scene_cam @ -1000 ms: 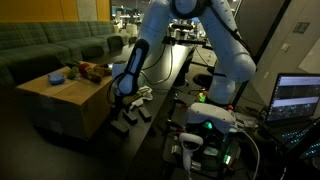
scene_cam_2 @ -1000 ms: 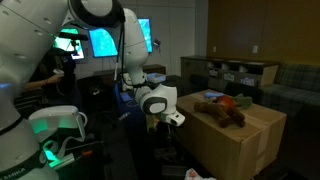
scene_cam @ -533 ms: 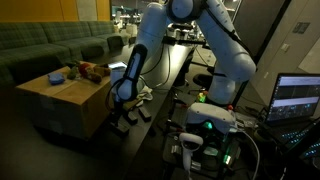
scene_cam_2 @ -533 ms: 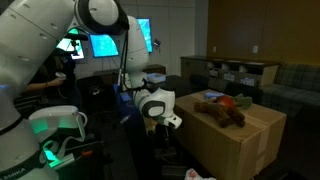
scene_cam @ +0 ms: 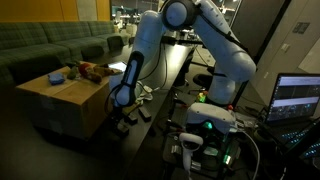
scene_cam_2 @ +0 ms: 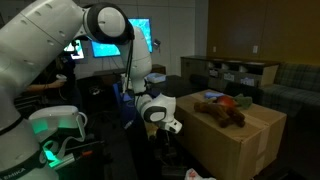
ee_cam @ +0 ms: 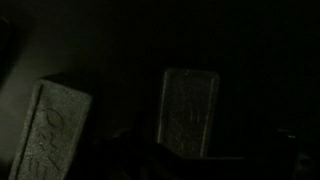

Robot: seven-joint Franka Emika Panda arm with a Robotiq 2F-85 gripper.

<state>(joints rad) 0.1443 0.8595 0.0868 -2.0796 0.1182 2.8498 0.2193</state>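
My gripper hangs low beside a large cardboard box, close to the dark tabletop; it also shows in an exterior view. In the wrist view two grey blocks lie apart on the tabletop with only darkness between them; the gripper is open and empty. On top of the box lie a brown soft toy, an orange thing and a small blue thing. The gripper is below the box top and touches none of them.
The arm's base with a green light stands next to a laptop. A green sofa runs behind the box. Lit monitors and a low shelf are in the background. Cables and small parts lie on the tabletop.
The arm's upper joints have swung lower and toward the box, and the gripper has sunk a little toward the tabletop. The jaws stay apart.
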